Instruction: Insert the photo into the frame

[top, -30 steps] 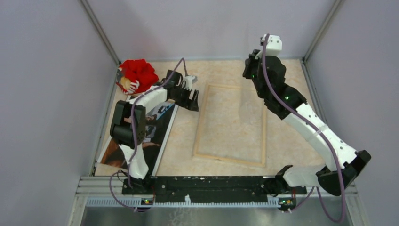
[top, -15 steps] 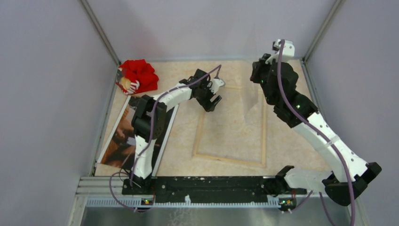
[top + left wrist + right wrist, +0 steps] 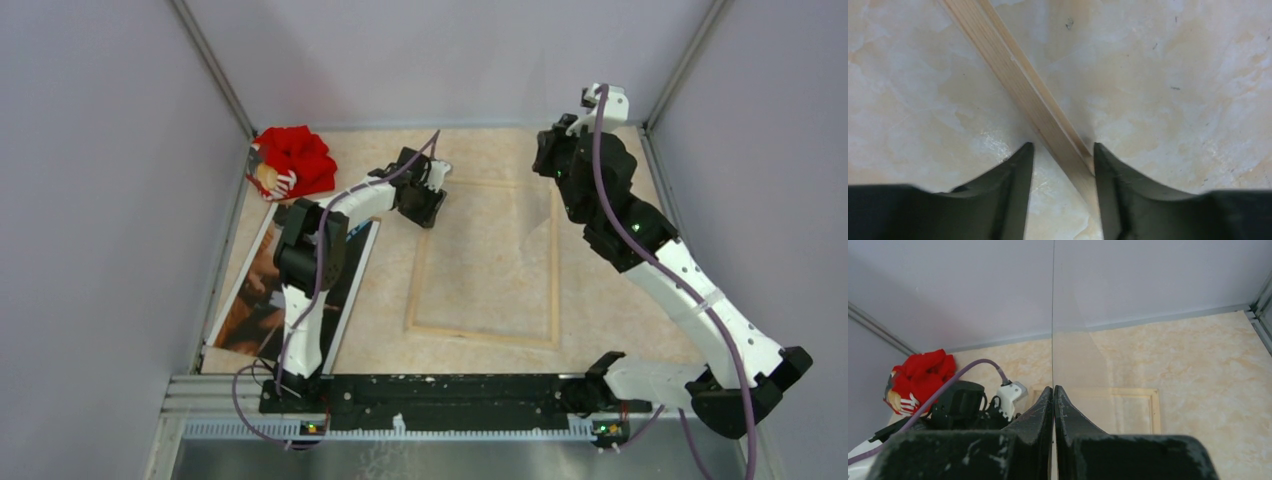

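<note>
Frame (image 3: 480, 336): wood back up, flat on the table (image 3: 620, 290); its left rail passes between the fingers of the left gripper (image 3: 1060, 147), jaws apart, the rail touching one finger only. Photo (image 3: 250, 290): picture side up, nearer the robot and left of that gripper, partly under its arm. Right gripper (image 3: 1053, 387): jaws pressed together on a thin clear sheet (image 3: 1053, 315), held upright. Red soft toy (image 3: 293, 160): left of the left gripper

A red bundle (image 3: 293, 160), possibly a plush toy, is seen in the far-left corner of the table (image 3: 620, 290). A clear pane (image 3: 535, 225) is seen upright, well apart from it.
</note>
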